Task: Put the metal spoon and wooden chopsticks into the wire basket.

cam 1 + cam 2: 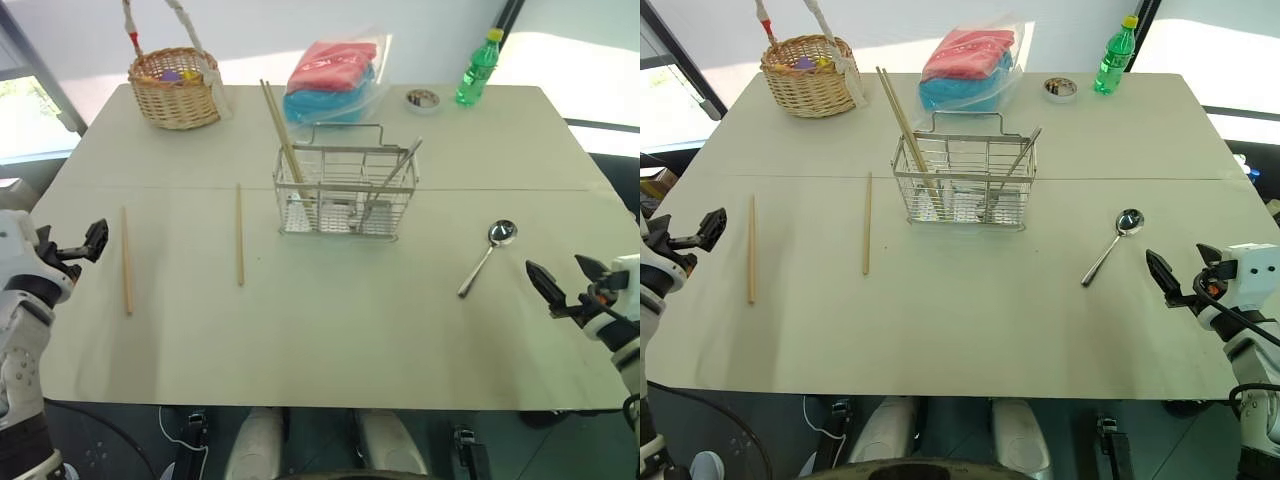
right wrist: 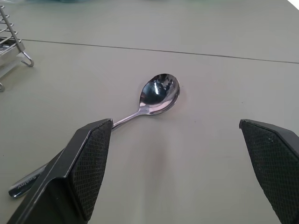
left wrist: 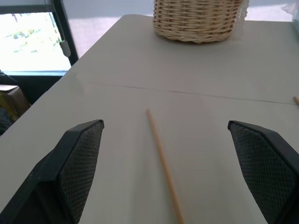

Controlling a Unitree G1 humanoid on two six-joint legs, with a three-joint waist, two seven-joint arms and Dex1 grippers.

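You're at pre-grasp w/ both grippers spread wide & empty: right gripper (image 2: 175, 175) faces the metal spoon (image 1: 487, 256) lying right of the wire basket (image 1: 345, 190), left gripper (image 3: 166, 175) lines up on a loose wooden chopstick (image 1: 126, 259), so next you lower & close on each

One wooden chopstick (image 3: 162, 163) is seen flat on the table (image 3: 117, 70), framed by the left gripper's (image 3: 170, 154) wide-spread fingers (image 3: 79, 158); wicker basket (image 3: 198, 18) beyond.
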